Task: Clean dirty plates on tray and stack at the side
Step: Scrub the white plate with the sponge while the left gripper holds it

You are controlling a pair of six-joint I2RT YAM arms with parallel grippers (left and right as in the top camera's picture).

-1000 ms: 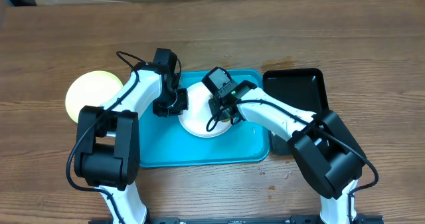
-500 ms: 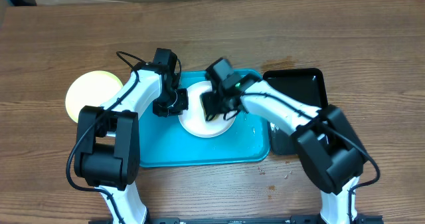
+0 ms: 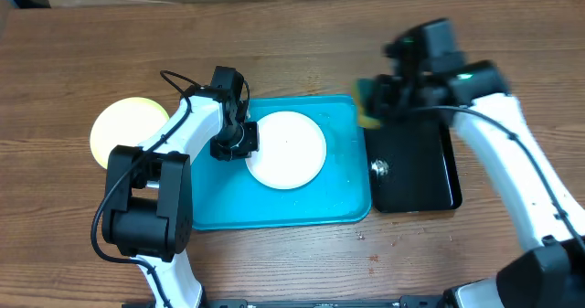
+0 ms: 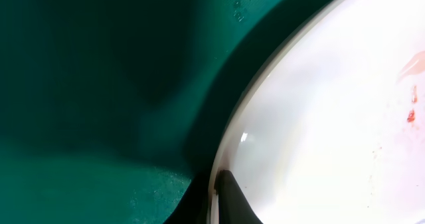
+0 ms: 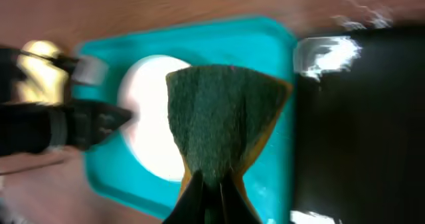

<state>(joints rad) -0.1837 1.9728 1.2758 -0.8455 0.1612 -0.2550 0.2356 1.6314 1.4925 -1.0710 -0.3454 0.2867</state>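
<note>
Green scouring face over yellow foam, the sponge hung pinched at its lower end between the nearly closed fingers of the right gripper. It was above the line where the turquoise tray met the black tray. The left gripper had its jaws drawn narrowly together on the left rim of the white plate, one tip on top of the lip. That plate lay flat inside the turquoise tray, near its middle.

Reddish smears showed on the plate's far side, so it looked unfinished. Carrying it off to the stack now would put a dirty plate on a clean one. The rim hold was thin and on one edge only, so a lift would likely tilt the plate and let it slide free. With the right arm blurred, the sponge might shed drops onto the table.

Farther out, the yellow-green plate rested on the table, close to the tray's left side. No third plate could be made out.
</note>
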